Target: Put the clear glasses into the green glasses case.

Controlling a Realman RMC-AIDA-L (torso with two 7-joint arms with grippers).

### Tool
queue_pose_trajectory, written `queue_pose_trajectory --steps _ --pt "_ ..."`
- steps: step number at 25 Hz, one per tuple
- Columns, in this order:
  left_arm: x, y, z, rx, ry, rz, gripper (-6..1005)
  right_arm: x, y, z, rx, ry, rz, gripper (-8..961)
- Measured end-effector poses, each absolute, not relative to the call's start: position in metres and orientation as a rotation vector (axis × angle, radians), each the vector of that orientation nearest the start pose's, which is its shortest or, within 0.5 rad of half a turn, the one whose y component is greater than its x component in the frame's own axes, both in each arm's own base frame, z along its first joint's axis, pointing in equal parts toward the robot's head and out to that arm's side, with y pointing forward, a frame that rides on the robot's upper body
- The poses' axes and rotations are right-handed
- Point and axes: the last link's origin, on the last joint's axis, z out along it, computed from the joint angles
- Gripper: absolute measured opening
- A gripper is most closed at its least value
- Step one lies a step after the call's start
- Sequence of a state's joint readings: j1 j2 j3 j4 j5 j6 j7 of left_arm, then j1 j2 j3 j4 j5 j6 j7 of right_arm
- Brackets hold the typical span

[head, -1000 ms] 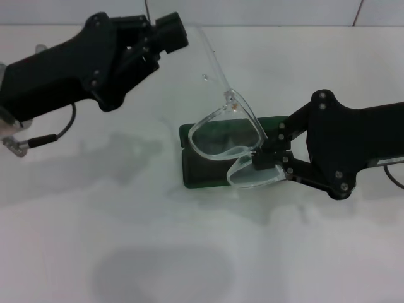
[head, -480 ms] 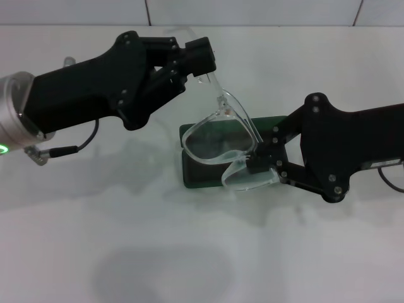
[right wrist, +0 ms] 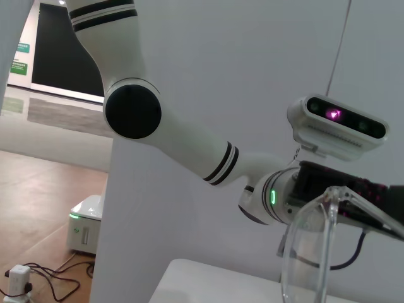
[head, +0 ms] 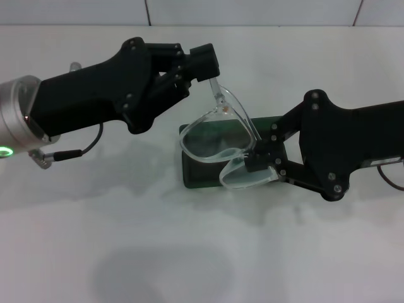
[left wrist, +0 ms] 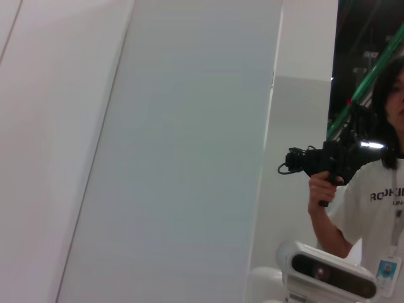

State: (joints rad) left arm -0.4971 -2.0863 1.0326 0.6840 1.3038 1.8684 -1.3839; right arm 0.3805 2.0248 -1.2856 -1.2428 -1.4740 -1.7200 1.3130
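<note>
White tabletop (head: 126, 252) fills the head view, with a tiled wall edge along its far side. Near the middle, slightly toward three o'clock, lies the green glasses case (head: 202, 173), open and flat on the table, its dark inside facing up. The clear glasses (head: 218, 142) are held above the case, tilted, one lens over the case's interior and the other lens hanging past its six o'clock edge. One clear arm of the glasses rises toward eleven o'clock.

Reaching in from nine o'clock, the left gripper (head: 208, 71) has its fingertips pressed together on the upper end of that raised arm of the glasses. From three o'clock the right gripper (head: 257, 165) pinches the frame near the bridge and the lower lens, its black linkage lying over the three o'clock end of the case.

From the right wrist view, the clear glasses (right wrist: 315, 252) show as a curved transparent rim close up, with the robot's white left arm (right wrist: 183, 139) and its wrist camera (right wrist: 338, 126) behind. Looking from the left wrist, a pale wall, a person (left wrist: 372, 196) holding a black handheld device (left wrist: 328, 161) and a white camera appear
</note>
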Motion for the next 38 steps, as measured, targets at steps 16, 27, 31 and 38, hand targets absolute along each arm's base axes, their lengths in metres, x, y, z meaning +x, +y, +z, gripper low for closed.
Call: queue_pose_trajectory --steps 16,27,31,38 --pt "-0.17 0.296 0.014 -2.808 -0.336 -1.55 56 0.139 0.289 0.032 -2.91 -0.465 0.937 59" --pt "-0.164 0.293 0.011 -2.863 -0.298 -1.558 56 0.14 0.288 0.032 -2.905 -0.456 0.95 58" --pt "-0.165 0.293 0.013 -2.848 -0.3 -1.57 56 0.141 0.287 0.032 -2.908 -0.454 0.953 58" --pt "-0.172 0.296 0.02 -2.769 -0.309 -1.575 56 0.142 0.286 0.032 -2.91 -0.454 0.959 57"
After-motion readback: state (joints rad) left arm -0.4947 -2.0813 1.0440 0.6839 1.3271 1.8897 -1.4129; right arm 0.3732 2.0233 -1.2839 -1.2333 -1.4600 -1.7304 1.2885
